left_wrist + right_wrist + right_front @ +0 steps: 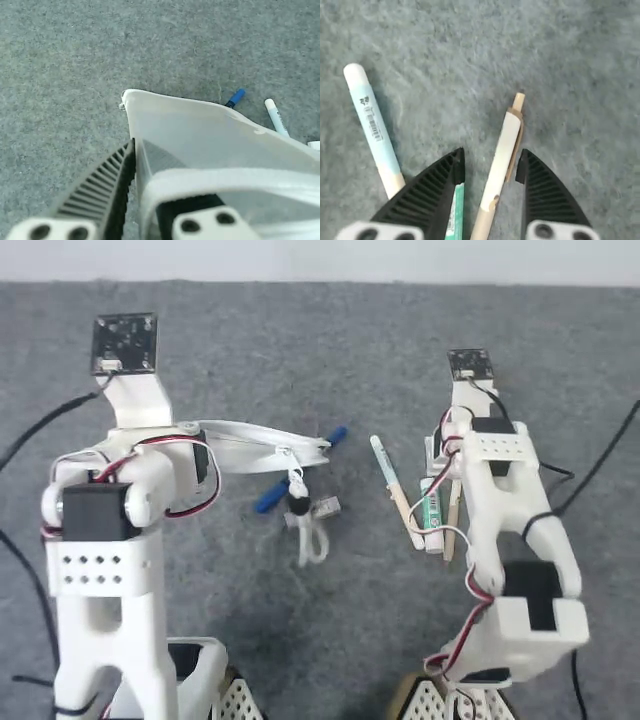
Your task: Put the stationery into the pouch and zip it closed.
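Observation:
The translucent pouch (265,443) hangs tilted above the table, and my left gripper (212,448) is shut on its edge. In the left wrist view the pouch (200,130) is pinched between my fingers (105,190). A blue pen (272,496) lies partly under it. My right gripper (490,155) is open and low over the table, its jaws either side of a beige pen (502,150). A light-blue pen (372,125) and a green stationery item (454,210) lie beside it. From above, my right gripper (443,465) is over this cluster (432,512).
The pouch's white zipper strap and loop (310,538) dangle onto the grey carpeted table beside a small clip (326,505). The light-blue pen (388,470) lies between the two arms. Cables run along both table sides.

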You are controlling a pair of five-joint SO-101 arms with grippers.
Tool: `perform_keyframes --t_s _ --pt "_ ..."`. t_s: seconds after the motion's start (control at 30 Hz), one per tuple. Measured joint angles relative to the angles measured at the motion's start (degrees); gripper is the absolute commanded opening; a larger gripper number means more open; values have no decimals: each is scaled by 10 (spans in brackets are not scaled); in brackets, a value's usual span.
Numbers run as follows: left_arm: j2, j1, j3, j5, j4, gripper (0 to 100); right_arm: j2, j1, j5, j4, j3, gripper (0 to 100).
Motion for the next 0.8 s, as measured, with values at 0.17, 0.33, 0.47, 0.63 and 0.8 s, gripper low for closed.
perform_keyframes --t_s 0.17,0.33,0.47,0.63,0.8 --pt "2 0 11 0 0 11 35 2 0 2 -29 155" --pt "2 0 11 0 0 11 68 15 0 33 -71 155" --pt "2 0 11 0 0 11 102 16 0 43 -91 154" --pt "2 0 11 0 0 11 126 16 0 43 -95 113" --pt "2 0 11 0 0 11 131 19 0 43 -95 17"
